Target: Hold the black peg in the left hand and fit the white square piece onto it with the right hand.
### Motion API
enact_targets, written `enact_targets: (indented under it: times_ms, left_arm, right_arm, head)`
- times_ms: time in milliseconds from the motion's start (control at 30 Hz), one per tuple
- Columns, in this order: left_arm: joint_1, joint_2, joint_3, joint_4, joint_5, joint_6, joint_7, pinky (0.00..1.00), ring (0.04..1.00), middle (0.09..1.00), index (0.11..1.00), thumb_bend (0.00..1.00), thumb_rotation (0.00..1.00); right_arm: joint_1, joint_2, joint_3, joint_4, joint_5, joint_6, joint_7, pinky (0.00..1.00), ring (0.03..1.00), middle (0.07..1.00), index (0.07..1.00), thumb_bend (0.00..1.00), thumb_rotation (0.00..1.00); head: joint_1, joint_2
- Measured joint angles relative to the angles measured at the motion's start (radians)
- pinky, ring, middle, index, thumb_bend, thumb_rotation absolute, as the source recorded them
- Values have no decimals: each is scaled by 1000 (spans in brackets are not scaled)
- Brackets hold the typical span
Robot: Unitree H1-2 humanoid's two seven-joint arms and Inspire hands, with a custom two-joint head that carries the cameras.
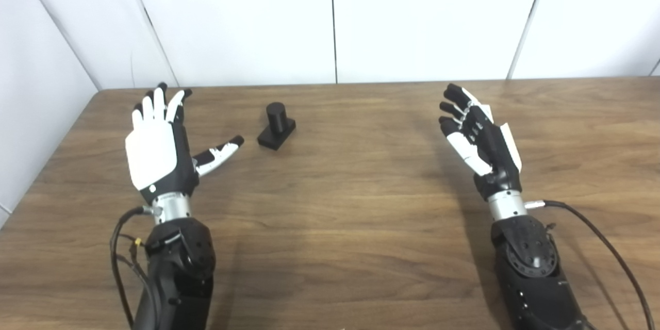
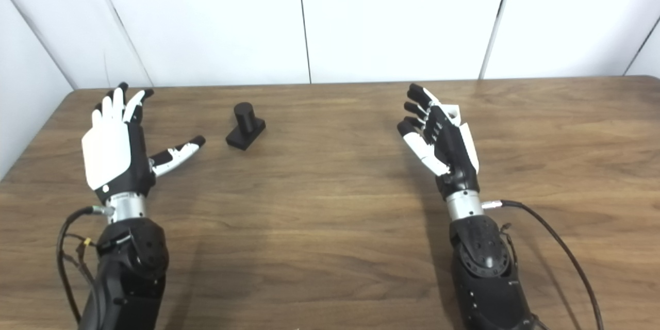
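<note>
peg (image 1: pixel 276 126): stood upright on the table (image 1: pixel 350 227), just beyond the left thumb tip, untouched.
left hand (image 1: pixel 154 152): held open, fingers spread, nothing gripped.
right hand (image 1: pixel 482 139): fingers loosely curled; a white piece (image 2: pixel 454 111) is partly seen behind them.

Both head cameras look down and forward from the near edge, sharing the whole tabletop (image 1: pixel 361 216) and far wall (image 1: pixel 330 15); viewpoints differ slightly sideways.

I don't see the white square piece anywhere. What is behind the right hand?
A white piece peeks out behind the right hand, resting on the wooden table. The hand covers most of it, so its full shape is hidden.
</note>
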Motion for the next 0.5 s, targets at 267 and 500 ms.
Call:
enact_targets:
  times_ms: [267,500]
  left_arm:
    - [-37,-1,-33,70,-25,29,-8,1000,1000,1000,797,971,615]
    - [-59,-6,-55,102,-72,62,-45,1000,1000,1000,737,1000,633]
  right_arm:
    - [0,0,0,0,9,0,6,781,846,883,874,648,606]
    - [0,-1,1,0,8,0,6,787,847,884,873,640,599]
  head:
    - [0,0]
    - [-2,2]
